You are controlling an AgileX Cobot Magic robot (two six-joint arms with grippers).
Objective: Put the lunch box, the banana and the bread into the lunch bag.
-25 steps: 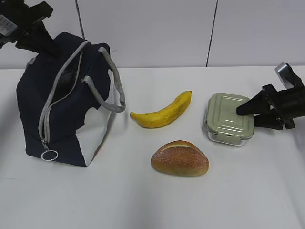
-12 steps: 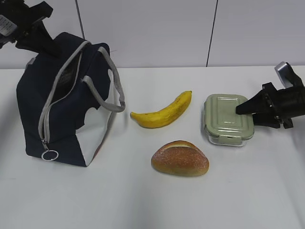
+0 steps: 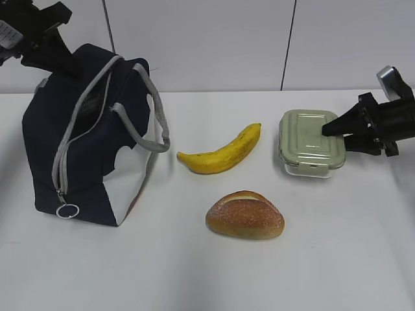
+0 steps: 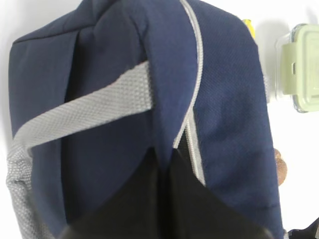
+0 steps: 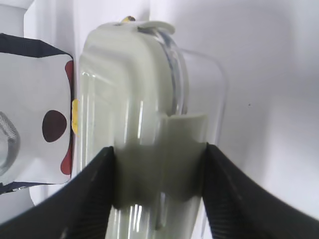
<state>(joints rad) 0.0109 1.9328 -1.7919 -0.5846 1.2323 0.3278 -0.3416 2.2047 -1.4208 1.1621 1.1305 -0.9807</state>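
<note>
The navy lunch bag [image 3: 91, 149] stands at the left with its zipper part open. My left gripper [image 3: 63, 63] is shut, pinching the fabric at the bag's top back edge [image 4: 224, 99], fingertips together [image 4: 164, 155]. The banana [image 3: 224, 153] lies in the middle and the bread [image 3: 245, 215] in front of it. My right gripper [image 3: 334, 137] is shut on the right end of the lunch box [image 3: 308, 148], one finger on each side [image 5: 159, 149], and holds it slightly off the table. The green lid [image 5: 129, 89] fills the right wrist view.
The bag's grey handles [image 3: 152, 116] hang over its right side toward the banana. The zipper's ring pull [image 3: 67, 210] hangs at the bag's front bottom. A white wall [image 3: 214, 39] runs behind the white table [image 3: 194, 272].
My right gripper has risen and moved slightly back with the lunch box in it; the box is now higher than a second ago. The left gripper and the bag have not moved.
</note>
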